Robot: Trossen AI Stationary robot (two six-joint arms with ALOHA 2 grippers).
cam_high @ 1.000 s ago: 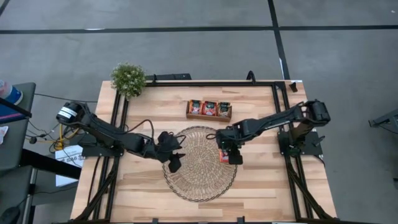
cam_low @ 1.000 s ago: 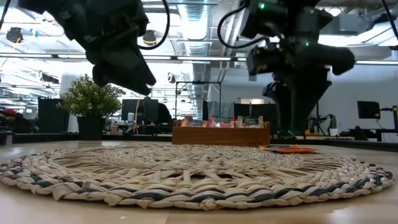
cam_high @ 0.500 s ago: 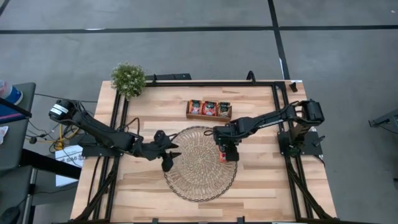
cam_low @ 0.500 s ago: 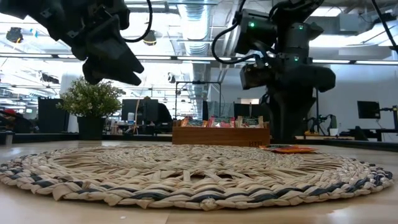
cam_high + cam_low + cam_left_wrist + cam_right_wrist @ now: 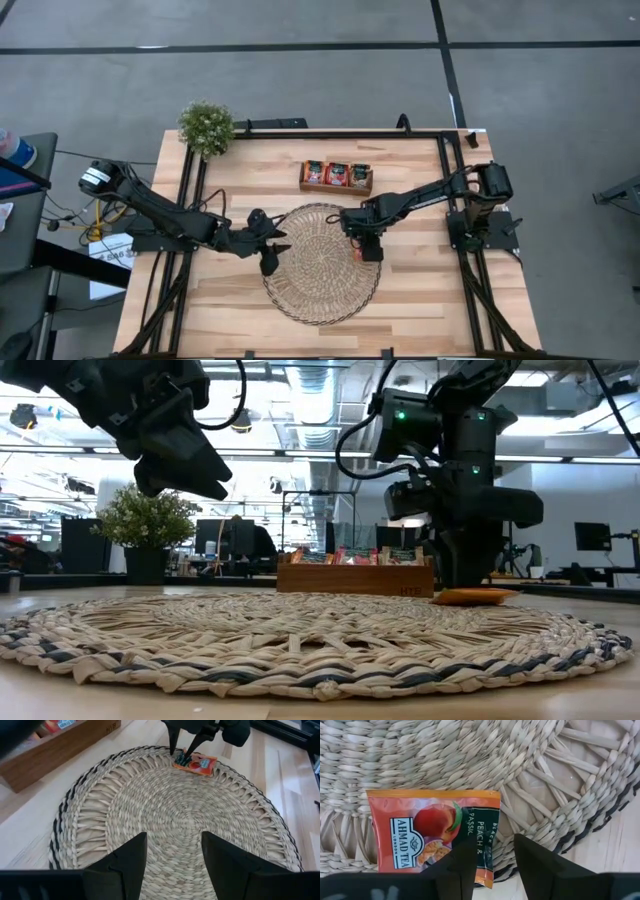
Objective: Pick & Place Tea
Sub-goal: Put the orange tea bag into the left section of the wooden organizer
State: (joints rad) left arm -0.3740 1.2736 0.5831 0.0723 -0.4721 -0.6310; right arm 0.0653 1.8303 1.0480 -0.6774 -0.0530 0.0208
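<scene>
One red-orange tea sachet (image 5: 432, 837) lies flat on the round woven mat (image 5: 320, 262), close to the mat's right rim. My right gripper (image 5: 492, 862) points down over the sachet's dark end, its fingers apart. One finger stands over the sachet and the other beyond its edge, above the mat. From the left wrist view the two fingertips reach down to that end of the sachet (image 5: 196, 763). My left gripper (image 5: 175, 865) hangs open above the mat's left rim and holds nothing. My right gripper comes at the sachet's dark end (image 5: 482, 832) from above, fingers pointing down, one on each side of that end's edge. I cannot tell whether the fingertips touch the sachet. The sachet lies on the mat.
A small wooden tray (image 5: 336, 177) with three sachets upright in it stands on the table behind the mat. A potted plant (image 5: 206, 125) stands at the far left corner. Bare table lies near the front edge (image 5: 320, 335).
My right gripper has sunk toward the sachet and shifted a little toward the table's left. My left gripper has drawn back a little toward the table's left edge, then kept still.
</scene>
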